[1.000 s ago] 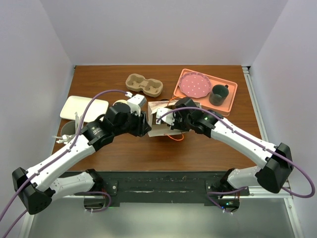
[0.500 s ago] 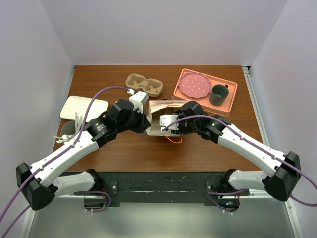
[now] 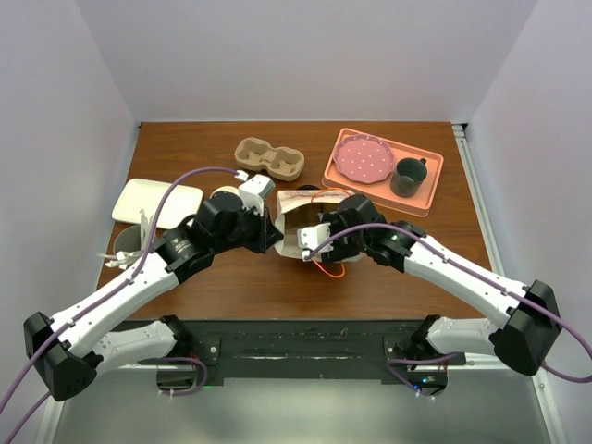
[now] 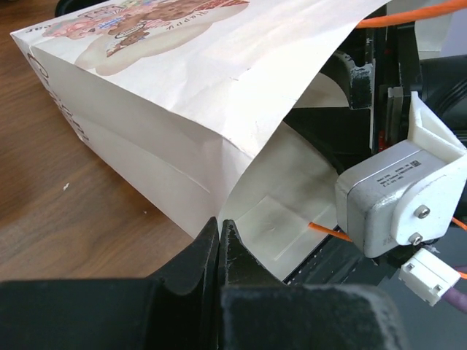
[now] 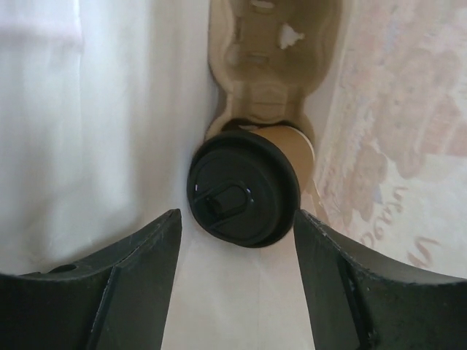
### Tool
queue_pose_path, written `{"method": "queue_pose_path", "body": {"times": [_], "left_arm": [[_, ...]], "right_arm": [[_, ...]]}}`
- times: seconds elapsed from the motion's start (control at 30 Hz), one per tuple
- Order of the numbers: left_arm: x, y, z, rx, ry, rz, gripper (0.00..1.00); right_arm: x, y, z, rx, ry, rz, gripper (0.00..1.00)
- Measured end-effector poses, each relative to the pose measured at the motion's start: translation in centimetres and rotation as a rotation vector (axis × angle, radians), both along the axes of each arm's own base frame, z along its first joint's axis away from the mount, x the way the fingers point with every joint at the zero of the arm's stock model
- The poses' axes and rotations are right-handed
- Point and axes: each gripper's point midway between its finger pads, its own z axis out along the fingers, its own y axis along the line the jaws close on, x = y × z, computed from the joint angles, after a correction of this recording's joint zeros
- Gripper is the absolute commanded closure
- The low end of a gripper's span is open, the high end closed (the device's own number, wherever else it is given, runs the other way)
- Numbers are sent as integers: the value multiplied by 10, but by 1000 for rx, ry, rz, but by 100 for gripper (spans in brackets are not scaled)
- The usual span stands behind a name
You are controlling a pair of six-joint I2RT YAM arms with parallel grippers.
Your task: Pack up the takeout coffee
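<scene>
Deep inside the paper bag (image 5: 87, 109), the takeout coffee (image 5: 252, 171) stands upright. Its round black plastic lid (image 5: 243, 191) faces the right wrist camera, and its tan paper wall runs back toward a brown moulded-pulp carrier (image 5: 273, 58) at the far end. Whether the cup's base sits in that carrier or merely rests against it, I cannot tell. The lid is glossy, with a raised rim and a small sip tab near its centre. The bag walls around it are smooth white paper, printed in faded pink on the right.

The right claw (image 5: 236, 217) stands wide and grips nothing. Its 2 dark fingers flank the lid, the right one just beside the rim and the left one clear of it. This suggests the cup is already placed and the arm need only back out.

The left claw (image 4: 220, 232) is pinched tight on the left edge of the bag's mouth, evidently to hold the opening spread so the right arm fits through. The bag stands upright on the wooden desk (image 4: 51, 211), creased along its gusset, with an orange cord handle (image 4: 408, 13) at the opening.
</scene>
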Motion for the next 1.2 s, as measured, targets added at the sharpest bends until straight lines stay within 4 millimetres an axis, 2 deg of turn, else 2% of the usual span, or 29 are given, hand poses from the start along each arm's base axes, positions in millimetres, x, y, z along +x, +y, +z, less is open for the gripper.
{"method": "queue_pose_path", "body": {"times": [0.13,0.23,0.3,0.4,0.6,0.67,0.8,0.9,1.2], "left_arm": [[-5,0,-2,-12,0,-17,100],[-5,-1,1,-24,-8,-25,100],[-6,-2,3,-31,-12,-31,100],[-8,-1,7,-41,-18,-36,100],[-14,2,11,-63,-44,-49,100],[-14,2,11,-64,-46,-53,100],[-16,2,8,-58,-48,-63,100],[-16,2,6,-49,-54,-74,100],[-15,1,3,-42,-71,-87,100]], "right_arm": [[-1,2,-2,-1,-4,20,48],[1,3,-1,4,-12,23,51],[3,3,0,7,-17,21,50],[4,2,0,6,-16,18,42],[3,-4,-4,-11,-2,13,38],[2,-5,-5,-12,9,16,40],[5,0,-4,-3,23,25,51],[5,4,-4,12,33,36,53],[4,7,-2,28,40,45,39]]}}
